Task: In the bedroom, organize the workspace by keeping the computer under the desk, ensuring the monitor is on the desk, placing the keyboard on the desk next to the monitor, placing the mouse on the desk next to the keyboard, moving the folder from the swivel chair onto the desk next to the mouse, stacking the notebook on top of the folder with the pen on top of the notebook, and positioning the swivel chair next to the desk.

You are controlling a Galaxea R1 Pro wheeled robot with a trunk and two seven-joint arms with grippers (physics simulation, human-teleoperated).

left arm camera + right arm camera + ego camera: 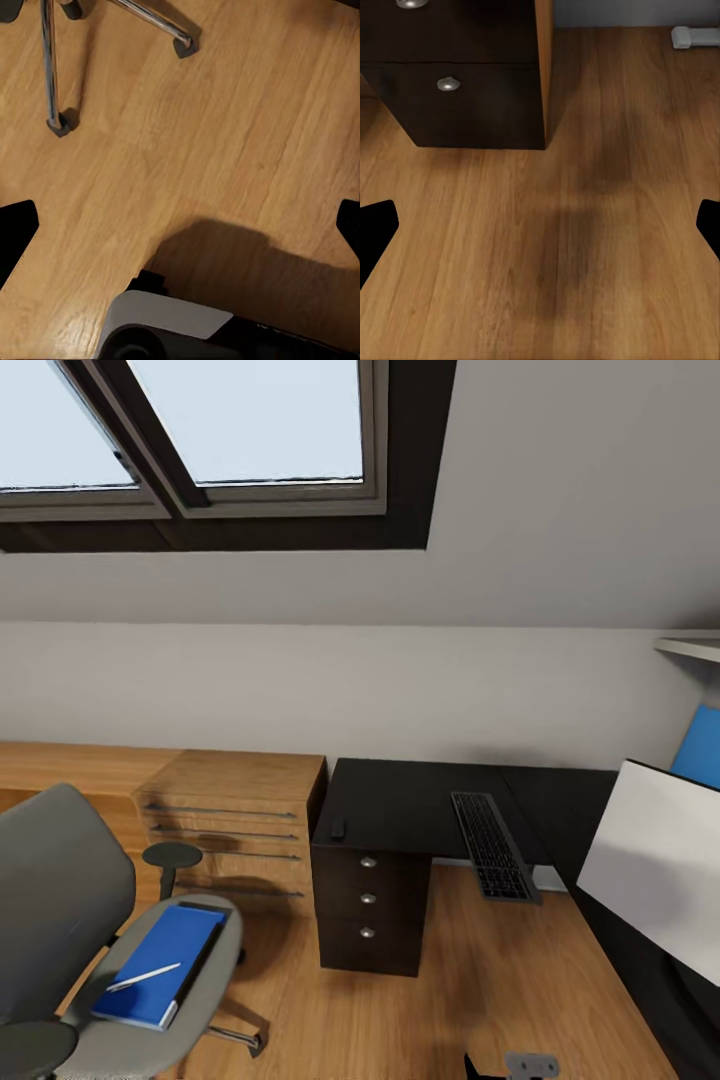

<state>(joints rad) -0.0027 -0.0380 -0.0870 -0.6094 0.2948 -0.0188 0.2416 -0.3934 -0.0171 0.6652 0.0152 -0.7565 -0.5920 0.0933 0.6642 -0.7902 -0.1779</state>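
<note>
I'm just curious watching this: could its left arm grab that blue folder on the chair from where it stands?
Probably, after lifting: the folder lies uncovered on the swivel chair seat at its left, only the pen on top. The left gripper now points at the floor.

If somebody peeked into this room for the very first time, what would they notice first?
Probably the bright blue folder lying on the seat of the grey swivel chair at the lower left of the head view, with a white pen on top of it. Next, the glossy black desk against the wall, where the keyboard hangs partly over the edge. At the right, the monitor shows its white back.
</note>
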